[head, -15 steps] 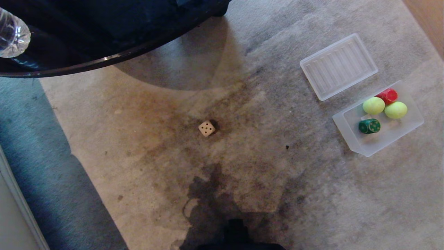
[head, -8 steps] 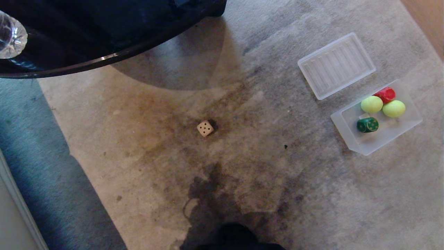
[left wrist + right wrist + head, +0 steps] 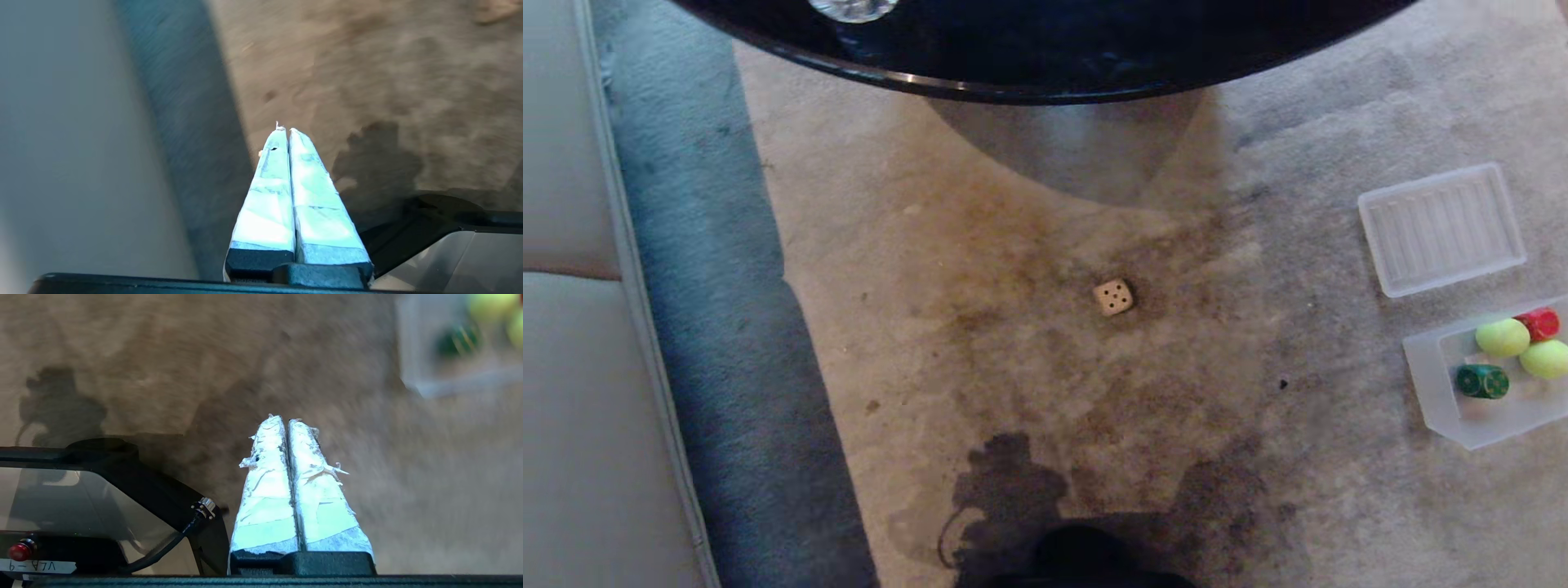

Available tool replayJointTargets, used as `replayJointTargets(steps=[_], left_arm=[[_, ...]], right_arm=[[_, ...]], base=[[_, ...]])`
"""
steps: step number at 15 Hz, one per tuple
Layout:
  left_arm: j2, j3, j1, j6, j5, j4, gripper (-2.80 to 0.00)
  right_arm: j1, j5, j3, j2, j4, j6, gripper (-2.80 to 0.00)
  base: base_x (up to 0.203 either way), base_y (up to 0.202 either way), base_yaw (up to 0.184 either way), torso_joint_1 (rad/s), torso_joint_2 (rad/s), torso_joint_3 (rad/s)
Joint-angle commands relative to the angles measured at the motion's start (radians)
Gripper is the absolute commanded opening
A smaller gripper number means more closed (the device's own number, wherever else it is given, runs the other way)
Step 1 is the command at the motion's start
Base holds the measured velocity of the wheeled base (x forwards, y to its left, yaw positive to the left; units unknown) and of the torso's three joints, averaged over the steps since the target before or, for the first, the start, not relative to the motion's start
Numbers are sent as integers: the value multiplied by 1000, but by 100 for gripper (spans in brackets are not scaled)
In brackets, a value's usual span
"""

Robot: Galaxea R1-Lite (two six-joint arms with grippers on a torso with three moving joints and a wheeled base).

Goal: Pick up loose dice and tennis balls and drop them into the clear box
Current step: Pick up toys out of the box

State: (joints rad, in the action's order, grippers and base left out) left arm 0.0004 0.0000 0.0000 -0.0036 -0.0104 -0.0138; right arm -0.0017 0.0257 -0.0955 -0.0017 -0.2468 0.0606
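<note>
Lying alone on the stained carpet (image 3: 1029, 343), the beige die (image 3: 1113, 296) shows dark pips on its top face, well apart from everything else. Far off to my right sits the clear box (image 3: 1427, 380), cut off by the edge of my head view; inside it are the dark green die (image 3: 1482, 381), two tennis balls (image 3: 1502, 336) touching each other, and the red die (image 3: 1539, 323) behind them. The ribbed lid (image 3: 1441, 228) lies flat on the carpet just beyond the box. A dark round worktop (image 3: 1045, 49) overhangs the far side. My left gripper (image 3: 284, 131) hangs above the carpet with its taped fingers pressed together, holding nothing. My right gripper (image 3: 285, 418) is likewise closed and empty, with the box off ahead of it.
</note>
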Motion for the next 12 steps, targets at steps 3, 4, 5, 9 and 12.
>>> replayJointTargets(steps=[3,4,5,9,12], left_arm=[[0,0,0,1,0,2,-280],[0,1,0,1,0,1,-280],[0,0,0,1,0,2,-280],[0,0,0,1,0,1,-280],[0,0,0,1,0,1,-280]], right_arm=[[0,0,0,-1,0,1,-280],[0,0,0,-1,0,1,-280],[0,0,0,-1,0,1,-280],[0,0,0,-1,0,1,-280],[0,0,0,-1,0,1,-280]], base=[[-2,-9,164,3,1,4],[2,-7,158,1,3,-2],[1,-7,117,-2,-2,-2],[1,0,20,1,1,0],[0,0,0,0,0,0]])
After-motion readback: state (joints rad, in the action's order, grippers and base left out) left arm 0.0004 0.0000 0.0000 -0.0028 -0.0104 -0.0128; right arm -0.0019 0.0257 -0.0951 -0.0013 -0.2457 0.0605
